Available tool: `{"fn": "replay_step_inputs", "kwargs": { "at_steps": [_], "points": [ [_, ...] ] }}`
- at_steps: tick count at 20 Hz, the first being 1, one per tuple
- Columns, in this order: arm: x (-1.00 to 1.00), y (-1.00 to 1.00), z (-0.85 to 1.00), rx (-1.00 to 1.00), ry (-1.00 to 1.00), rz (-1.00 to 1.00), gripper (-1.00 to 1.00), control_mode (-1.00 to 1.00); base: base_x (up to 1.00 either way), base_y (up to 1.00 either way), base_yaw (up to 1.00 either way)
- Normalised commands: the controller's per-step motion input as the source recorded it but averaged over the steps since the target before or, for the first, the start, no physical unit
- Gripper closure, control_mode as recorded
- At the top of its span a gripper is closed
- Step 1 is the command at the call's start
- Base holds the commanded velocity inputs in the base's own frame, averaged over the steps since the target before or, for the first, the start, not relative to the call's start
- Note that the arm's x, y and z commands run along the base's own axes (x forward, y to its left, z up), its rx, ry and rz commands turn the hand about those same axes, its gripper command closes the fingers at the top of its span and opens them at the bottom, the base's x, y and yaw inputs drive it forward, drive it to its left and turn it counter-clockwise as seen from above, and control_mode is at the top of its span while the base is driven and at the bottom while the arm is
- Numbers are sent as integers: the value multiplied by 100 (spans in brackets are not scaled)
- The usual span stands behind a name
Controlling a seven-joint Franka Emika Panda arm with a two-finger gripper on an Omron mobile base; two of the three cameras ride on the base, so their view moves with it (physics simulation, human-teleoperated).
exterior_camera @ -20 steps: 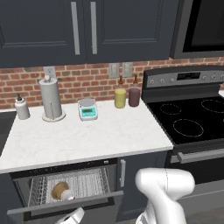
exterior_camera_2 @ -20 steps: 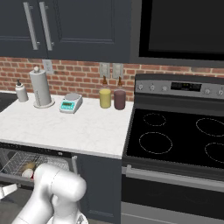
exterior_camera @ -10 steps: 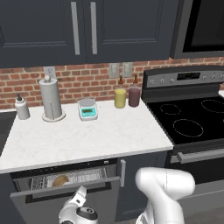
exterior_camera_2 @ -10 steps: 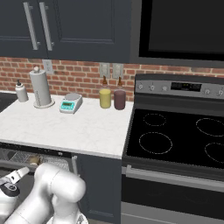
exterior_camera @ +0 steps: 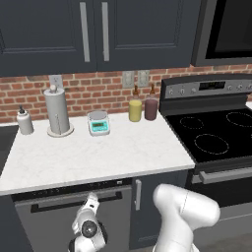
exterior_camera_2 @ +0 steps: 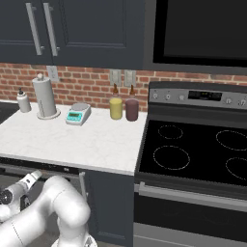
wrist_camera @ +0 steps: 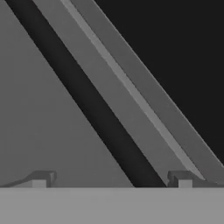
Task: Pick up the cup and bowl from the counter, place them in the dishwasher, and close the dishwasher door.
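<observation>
The dishwasher door [exterior_camera: 59,221] stood nearly upright under the bench [exterior_camera: 98,157], its bar handle [wrist_camera: 94,113] crossing close before the end effector [wrist_camera: 111,179], whose fingertips [wrist_camera: 43,178] were spread apart, holding nothing.

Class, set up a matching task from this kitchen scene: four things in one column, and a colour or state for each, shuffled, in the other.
Things:
1. dishwasher door
2. paper towel roll
3. left jar
4. kitchen scale

Descriptions:
A. yellow
B. shut, dark grey
C. teal-fronted, by the wall
D. upright, white

Pairs: 1-B, 2-D, 3-A, 4-C
</observation>
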Motion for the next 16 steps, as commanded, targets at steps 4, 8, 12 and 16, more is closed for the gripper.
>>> {"fn": "replay_step_inputs", "kwargs": {
  "at_steps": [4, 8, 12, 16],
  "points": [
    [99, -70, -1, 0, 6, 23, -100, -100, 0, 0, 0],
    [100, -69, -1, 0, 3, 18, -100, -100, 0, 0, 0],
    [91, -62, 0, 0, 2, 14, -100, -100, 0, 0, 0],
    [58, -32, 0, 0, 1, 5, -100, -100, 0, 0, 0]
  ]
}}
